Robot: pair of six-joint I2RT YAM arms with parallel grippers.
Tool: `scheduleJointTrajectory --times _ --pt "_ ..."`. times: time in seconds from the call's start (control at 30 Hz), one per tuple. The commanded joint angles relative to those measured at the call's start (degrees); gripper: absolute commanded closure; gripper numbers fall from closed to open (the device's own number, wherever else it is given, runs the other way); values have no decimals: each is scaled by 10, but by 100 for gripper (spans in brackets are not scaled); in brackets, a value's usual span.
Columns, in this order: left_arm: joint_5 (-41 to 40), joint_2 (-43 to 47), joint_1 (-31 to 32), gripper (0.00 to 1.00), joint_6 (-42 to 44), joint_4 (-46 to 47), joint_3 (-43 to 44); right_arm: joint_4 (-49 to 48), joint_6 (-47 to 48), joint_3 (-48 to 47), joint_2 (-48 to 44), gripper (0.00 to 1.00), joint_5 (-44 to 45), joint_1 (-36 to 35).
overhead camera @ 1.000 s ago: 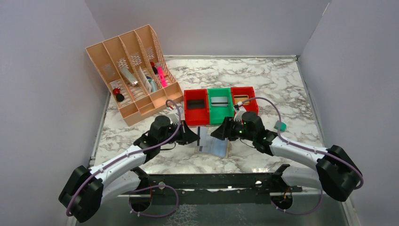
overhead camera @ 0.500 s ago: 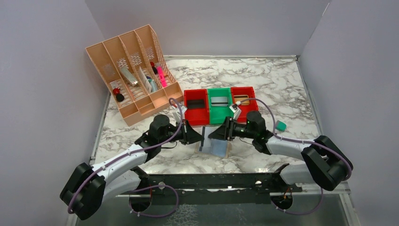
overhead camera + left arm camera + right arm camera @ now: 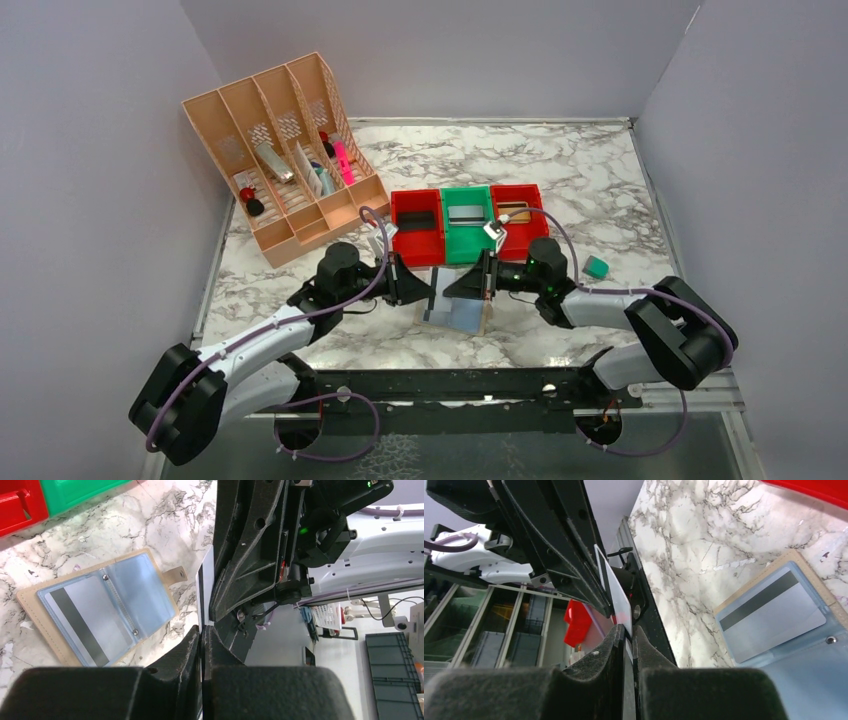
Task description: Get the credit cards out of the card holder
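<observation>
Card holder (image 3: 462, 315) lies open and flat on the marble table (image 3: 560, 160), near the middle of its near edge, pale blue panels facing up. One grey card (image 3: 82, 616) with a dark stripe sits in a panel pocket. At far left stands a peach desk organizer (image 3: 285, 150). The left gripper (image 3: 428, 289) is clamped on one end of a white card (image 3: 204, 587). This card stands on edge just above the holder. The right gripper (image 3: 448, 289) faces the left one, and its fingers are pinched on the opposite end of that card. Beyond the holder sit a red bin (image 3: 418, 252), a green bin (image 3: 468, 248) and a second red bin (image 3: 535, 215). A small teal object (image 3: 597, 267) lies at right.
</observation>
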State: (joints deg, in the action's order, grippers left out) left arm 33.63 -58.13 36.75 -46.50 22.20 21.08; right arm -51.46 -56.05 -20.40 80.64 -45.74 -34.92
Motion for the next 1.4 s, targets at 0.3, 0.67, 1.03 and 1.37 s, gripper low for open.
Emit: scheduleJointTrajectory --times 0.3,0.67,1.03,1.37 --pt "-76 25 -1 30 61 -126 43 12 -4 33 -38 99 25 22" --pt "-277 55 -1 1 202 -430 193 294 118 -18 -184 99 197 23" --pt "-513 126 -1 1 276 -441 170 466 244 -93 -271 99 454 22" --pt "-537 162 -1 1 287 -443 151 444 385 -210 -123 97 464 22"
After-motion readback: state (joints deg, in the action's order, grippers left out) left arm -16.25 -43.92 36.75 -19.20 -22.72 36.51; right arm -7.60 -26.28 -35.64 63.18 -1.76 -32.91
